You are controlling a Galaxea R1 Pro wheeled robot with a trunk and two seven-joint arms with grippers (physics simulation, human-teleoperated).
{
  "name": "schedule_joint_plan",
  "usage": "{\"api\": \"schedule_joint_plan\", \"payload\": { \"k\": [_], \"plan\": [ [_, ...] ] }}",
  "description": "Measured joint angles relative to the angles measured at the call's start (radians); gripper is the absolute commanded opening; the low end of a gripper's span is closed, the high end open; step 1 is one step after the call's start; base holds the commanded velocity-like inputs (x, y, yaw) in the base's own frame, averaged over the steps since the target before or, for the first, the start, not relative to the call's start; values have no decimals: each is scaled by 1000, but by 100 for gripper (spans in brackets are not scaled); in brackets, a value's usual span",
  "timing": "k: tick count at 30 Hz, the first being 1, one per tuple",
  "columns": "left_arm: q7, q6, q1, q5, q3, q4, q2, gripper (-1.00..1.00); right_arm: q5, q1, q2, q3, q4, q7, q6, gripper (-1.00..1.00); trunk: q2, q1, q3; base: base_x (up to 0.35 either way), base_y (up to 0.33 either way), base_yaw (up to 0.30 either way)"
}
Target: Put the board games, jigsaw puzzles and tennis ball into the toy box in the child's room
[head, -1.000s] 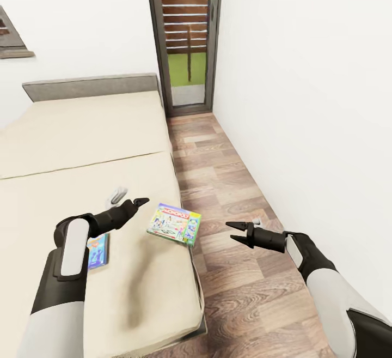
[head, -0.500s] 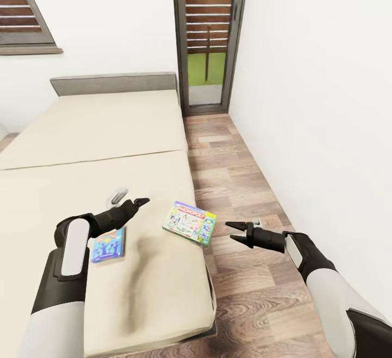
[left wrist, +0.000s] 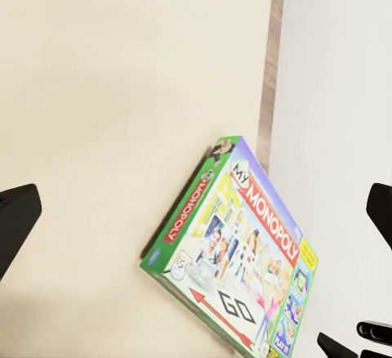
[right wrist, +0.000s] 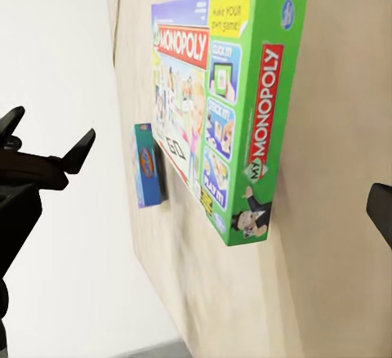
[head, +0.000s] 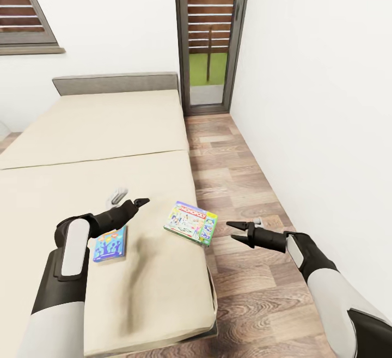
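Two board games lie on the beige bed (head: 98, 129) near its right edge. A green-edged Monopoly box (head: 190, 223) (left wrist: 237, 268) (right wrist: 220, 105) rests close to the mattress corner. A smaller blue cartoon-printed box (head: 109, 243) (right wrist: 147, 166) lies to its left, partly under my left forearm. My left gripper (head: 130, 198) hovers open over the bed between the two boxes, holding nothing. My right gripper (head: 232, 230) is open over the floor just right of the Monopoly box, pointing at it. The table, toy box, jigsaw puzzles and tennis ball are out of view.
A strip of wood-plank floor (head: 239, 183) runs between the bed and the white wall (head: 326, 102) on the right. At its far end is a dark-framed slatted glass door (head: 209, 36). A slatted window (head: 24, 14) is at the upper left, above the grey headboard (head: 114, 83).
The whole picture has shifted right as the camera turned left, bringing the window and more of the blue box into sight. Both arms hold nearly the same pose, open.
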Motion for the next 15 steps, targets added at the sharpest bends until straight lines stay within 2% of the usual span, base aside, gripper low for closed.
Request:
{"api": "schedule_joint_plan", "payload": {
  "k": [15],
  "plan": [
    [0,0,0,0,0,0,-1,100,-9,-4,-5,-9,0,3,0,100,0,0,0,0,0,3]
  ]
}}
